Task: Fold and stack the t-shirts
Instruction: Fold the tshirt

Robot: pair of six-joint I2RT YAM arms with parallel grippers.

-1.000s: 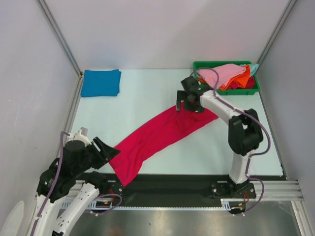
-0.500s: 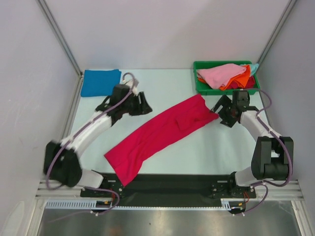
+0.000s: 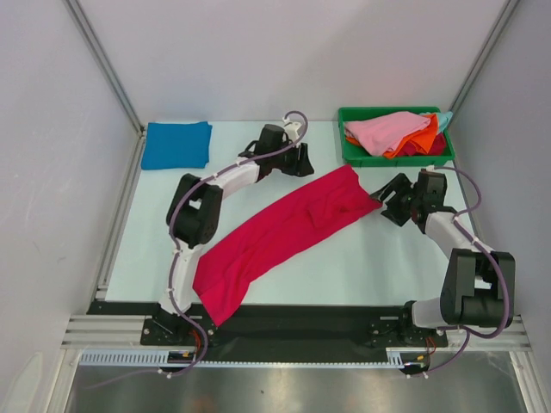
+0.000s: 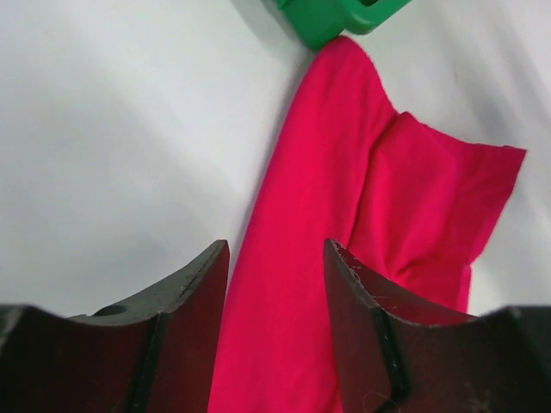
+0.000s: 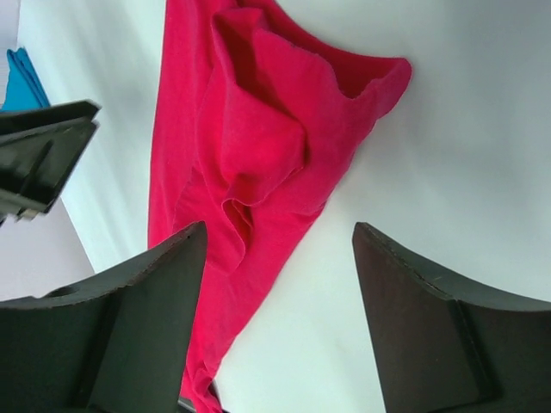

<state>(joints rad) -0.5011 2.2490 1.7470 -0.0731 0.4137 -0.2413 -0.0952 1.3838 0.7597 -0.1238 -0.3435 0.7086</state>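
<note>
Your left pincer (image 3: 303, 162) stands open with nothing in it, just beside the far-left edge of the crimson t-shirt (image 3: 275, 241), near its upper end. Your right pincer (image 3: 385, 200) gapes wider, also empty, just off that same end's right-hand corner. The shirt lies as a long diagonal band on the surface (image 3: 362, 267), running from near the left arm's base up toward the green bin (image 3: 392, 160), with a rumpled fold at its far end. A folded blue t-shirt (image 3: 176, 144) sits in the far-left corner, well apart.

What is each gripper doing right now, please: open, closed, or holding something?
Left gripper: open, holding nothing, close to the crimson t-shirt.
Right gripper: open, holding nothing, also close to that shirt.
</note>
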